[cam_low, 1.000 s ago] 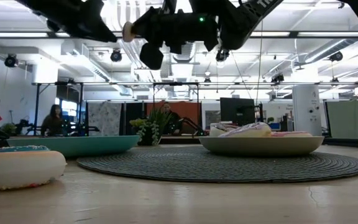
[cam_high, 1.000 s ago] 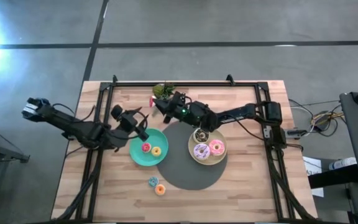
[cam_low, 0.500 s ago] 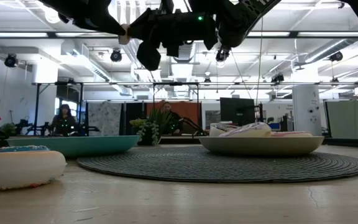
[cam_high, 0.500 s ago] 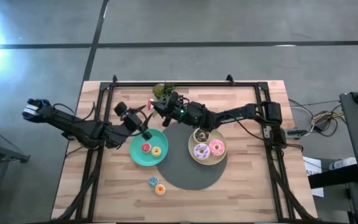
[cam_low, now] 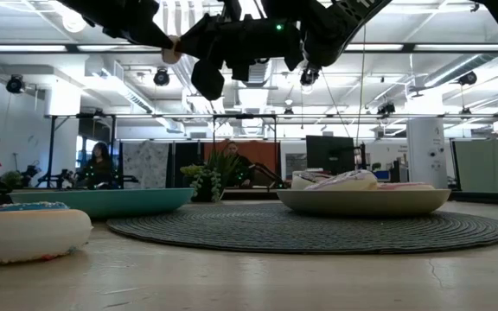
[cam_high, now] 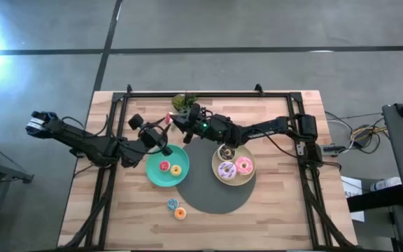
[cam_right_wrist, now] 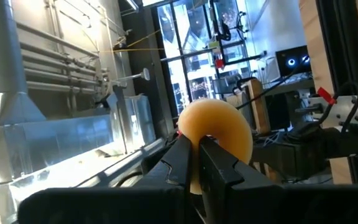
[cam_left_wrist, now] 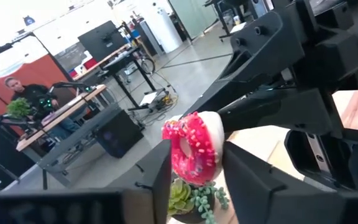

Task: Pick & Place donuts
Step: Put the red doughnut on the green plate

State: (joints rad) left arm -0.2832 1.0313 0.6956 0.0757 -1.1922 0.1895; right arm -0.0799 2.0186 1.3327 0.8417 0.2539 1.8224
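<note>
At the frame's upper centre, our right gripper (cam_high: 174,119) pinched a pink donut (cam_left_wrist: 192,148) as the left gripper (cam_high: 165,143) closed in; we judged the jaws should clamp fully before release.

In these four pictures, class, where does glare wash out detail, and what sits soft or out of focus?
High view: a white glare patch burns out the floor at the upper left edge. Low view: ceiling strip lights flare, and the near donut on the table is soft. Left wrist view: the bright room behind is washed out; the pink donut is sharp. Right wrist view: windows blow out behind the backlit donut.
</note>
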